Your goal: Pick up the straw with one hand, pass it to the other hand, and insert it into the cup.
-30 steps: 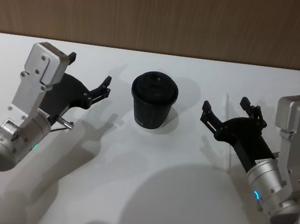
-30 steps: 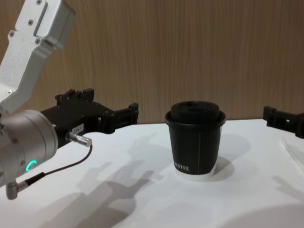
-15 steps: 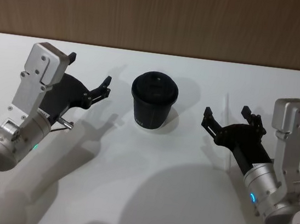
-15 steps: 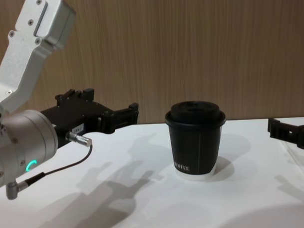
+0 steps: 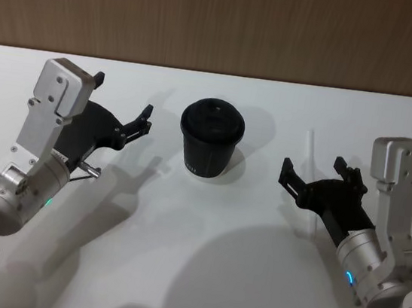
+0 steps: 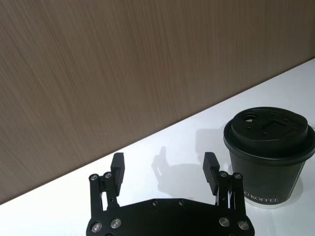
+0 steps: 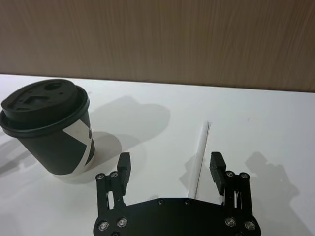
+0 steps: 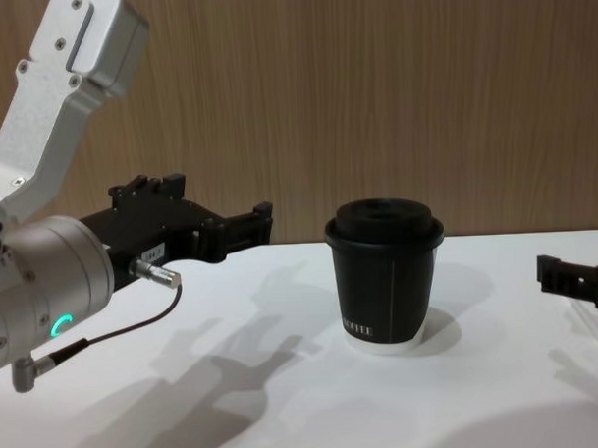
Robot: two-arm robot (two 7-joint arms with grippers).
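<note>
From the head view you see the cup (image 5: 210, 143) standing upright with its lid on, mid-table (image 5: 199, 267), and the straw (image 5: 311, 149) lying flat to its right, well apart from it. Your right gripper (image 5: 314, 170) is over the straw's near part, fingers spread wide with the straw running between them and its far end poking out beyond the tips. Your left gripper (image 5: 122, 96) hangs to the cup's left, also wide open and holding nothing. In the left wrist view, that gripper (image 6: 164, 164) points toward the wooden wall (image 6: 123, 64) with bare table between its fingers and the cup (image 6: 268, 157) off to one side, not touching. In the right wrist view, the straw (image 7: 201, 152) lies between the gripper's (image 7: 170, 164) spread fingers, nearer one finger than the other; you cannot tell whether either finger touches it. The cup (image 7: 51, 132) stands apart to the side. In the chest view, the cup (image 8: 384, 280) is central, your left gripper (image 8: 205, 203) is raised above the table, and one finger of your right gripper (image 8: 576, 276) comes in low at the right edge.
</note>
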